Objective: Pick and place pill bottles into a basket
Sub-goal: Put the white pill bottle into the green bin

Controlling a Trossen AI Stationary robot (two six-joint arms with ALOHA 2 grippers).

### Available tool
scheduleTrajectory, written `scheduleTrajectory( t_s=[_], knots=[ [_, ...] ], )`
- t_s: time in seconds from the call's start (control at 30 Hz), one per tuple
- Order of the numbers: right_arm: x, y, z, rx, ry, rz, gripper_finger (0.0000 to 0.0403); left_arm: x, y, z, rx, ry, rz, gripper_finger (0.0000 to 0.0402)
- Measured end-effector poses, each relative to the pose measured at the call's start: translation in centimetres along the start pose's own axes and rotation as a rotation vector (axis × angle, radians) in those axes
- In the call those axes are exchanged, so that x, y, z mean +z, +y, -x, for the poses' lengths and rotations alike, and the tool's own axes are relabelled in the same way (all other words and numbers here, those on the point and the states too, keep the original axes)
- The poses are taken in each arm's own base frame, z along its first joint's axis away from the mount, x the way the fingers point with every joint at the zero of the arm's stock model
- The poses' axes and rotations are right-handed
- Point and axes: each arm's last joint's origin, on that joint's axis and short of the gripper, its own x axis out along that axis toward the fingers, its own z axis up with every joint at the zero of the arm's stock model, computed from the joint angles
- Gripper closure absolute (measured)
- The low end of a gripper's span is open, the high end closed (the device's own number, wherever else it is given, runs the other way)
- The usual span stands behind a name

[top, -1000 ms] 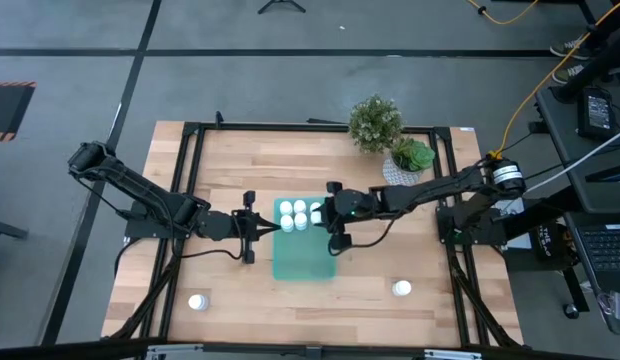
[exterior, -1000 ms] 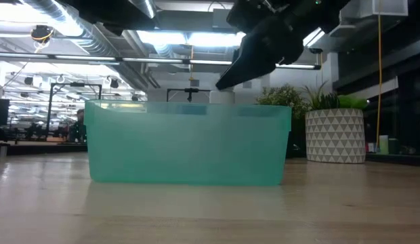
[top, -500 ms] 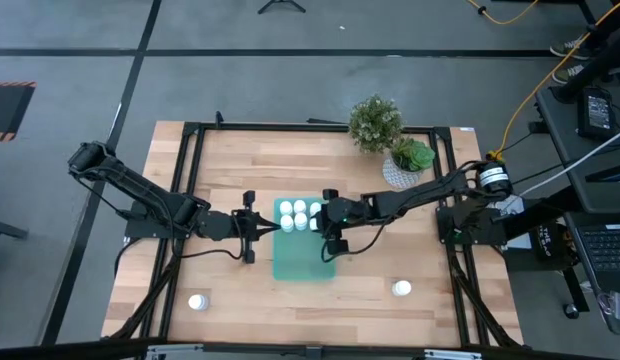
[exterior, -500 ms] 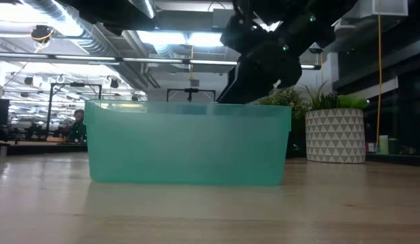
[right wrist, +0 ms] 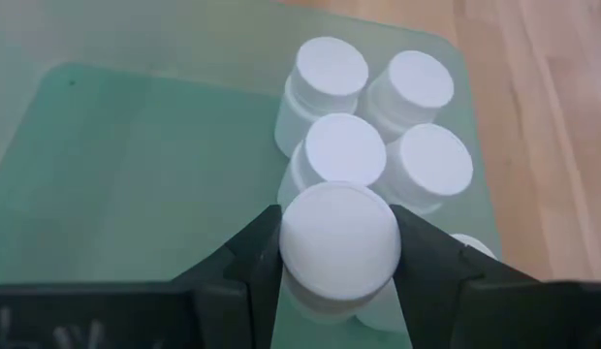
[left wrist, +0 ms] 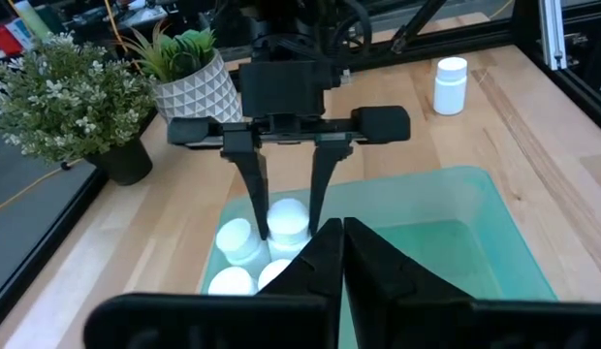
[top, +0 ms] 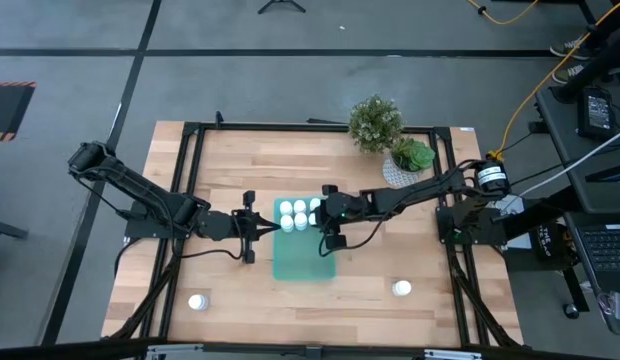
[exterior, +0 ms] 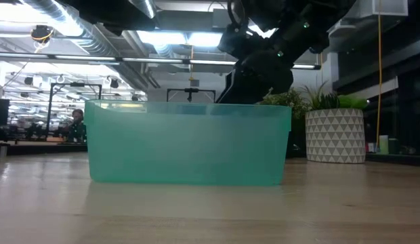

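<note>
Right gripper positioned over the far end of the teal basket, fingers pointing down and clamped on either side of one white pill bottle; bottle held upright, cap up, just above a cluster of bottles already standing inside the basket at that end. Cluster bunched together, caps touching or nearly so; near half of the basket floor bare. Left gripper parked at the basket's left rim, fingers pressed fully together, nothing held. Two further bottles standing on the wooden table, outside the basket: one near the front left corner, one toward the front right, both well apart from the basket. Basket sited at table centre, long axis running front to back. Leafy plant in a dark pot and white patterned plant pot at the far right of the table, clear of both arms.
</note>
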Motion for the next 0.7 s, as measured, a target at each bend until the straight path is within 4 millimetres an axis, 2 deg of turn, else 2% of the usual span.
scheduleTrajectory(
  t_s=[0.4,0.5,0.7],
  knots=[
    [-1.2,0.3,-0.2,0.029,0.002,-0.031,0.0251,0.0,0.0,0.0,0.000,0.000,0.008,0.0394],
    [-0.7,0.2,-0.2,0.020,-0.052,-0.027,0.0251,0.0,0.0,0.0,0.000,0.000,0.008,0.0395],
    [-0.8,0.2,-0.2,0.021,-0.046,-0.030,0.0251,0.0,0.0,0.0,0.000,0.001,0.008,0.0400]
  ],
)
